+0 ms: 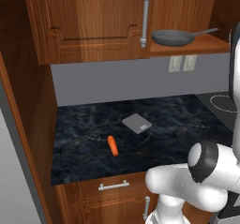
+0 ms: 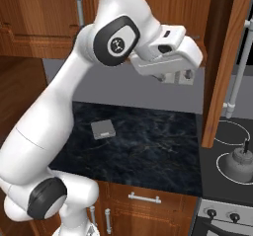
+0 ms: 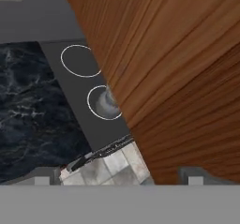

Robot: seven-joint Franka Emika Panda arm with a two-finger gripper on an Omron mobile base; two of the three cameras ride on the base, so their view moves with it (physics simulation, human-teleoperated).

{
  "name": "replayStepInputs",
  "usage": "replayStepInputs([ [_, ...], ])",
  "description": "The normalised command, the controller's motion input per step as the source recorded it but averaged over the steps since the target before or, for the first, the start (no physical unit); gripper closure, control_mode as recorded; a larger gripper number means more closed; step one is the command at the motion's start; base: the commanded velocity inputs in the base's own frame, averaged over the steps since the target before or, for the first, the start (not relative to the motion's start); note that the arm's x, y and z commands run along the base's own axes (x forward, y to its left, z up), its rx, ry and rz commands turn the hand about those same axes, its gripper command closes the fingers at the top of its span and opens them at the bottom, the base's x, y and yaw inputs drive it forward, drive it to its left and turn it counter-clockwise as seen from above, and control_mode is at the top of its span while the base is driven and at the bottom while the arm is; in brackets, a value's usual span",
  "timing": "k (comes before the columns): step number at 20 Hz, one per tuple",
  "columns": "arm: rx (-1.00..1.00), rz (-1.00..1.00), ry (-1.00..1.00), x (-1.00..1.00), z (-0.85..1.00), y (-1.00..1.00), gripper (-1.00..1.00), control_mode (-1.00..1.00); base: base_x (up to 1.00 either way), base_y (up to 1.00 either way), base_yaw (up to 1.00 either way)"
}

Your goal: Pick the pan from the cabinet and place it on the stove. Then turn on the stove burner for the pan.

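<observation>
The claw point(image 2: 185, 77) hangs high over the counter point(image 1: 178, 129), level with the cabinet point(image 1: 93, 21), whose open door point(image 2: 225, 57) stands just to its right. The pan point(image 1: 173, 38) sits on the cabinet's shelf (handle pointing right), and far below the claw a small flat box point(image 2: 103, 129) lies on the counter with a carrot point(image 1: 112, 145) in front of it. Below and right of the claw, past the door, is the stove point(image 2: 232, 151), a kettle point(image 2: 239, 162) standing on its near ring point(image 2: 222, 168).

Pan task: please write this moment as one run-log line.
pan: on open cabinet shelf | hand: beside open door, empty | stove: kettle on front burner
</observation>
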Motion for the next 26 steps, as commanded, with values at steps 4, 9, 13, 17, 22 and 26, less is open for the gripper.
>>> replayStepInputs([
  [4,0.25,0.03,-0.21,0.0,-0.07,0.54,-1.0,-1.0,0.0,0.0,0.0],
  [9,0.25,0.03,-0.3,0.0,-0.06,0.4,-1.0,-1.0,0.0,0.0,0.0],
  [13,0.27,0.0,-0.34,-0.02,-0.04,0.28,-1.0,-1.0,0.0,0.0,0.0],
  [17,0.28,0.0,-0.3,0.0,-0.01,0.26,-1.0,-1.0,0.0,0.0,0.0],
  [22,0.27,0.0,-0.27,0.02,0.0,0.25,-1.0,-1.0,0.0,0.0,0.0],
  [26,0.15,-0.04,-0.2,0.13,0.0,0.08,-1.0,-1.0,0.0,0.0,0.0],
])
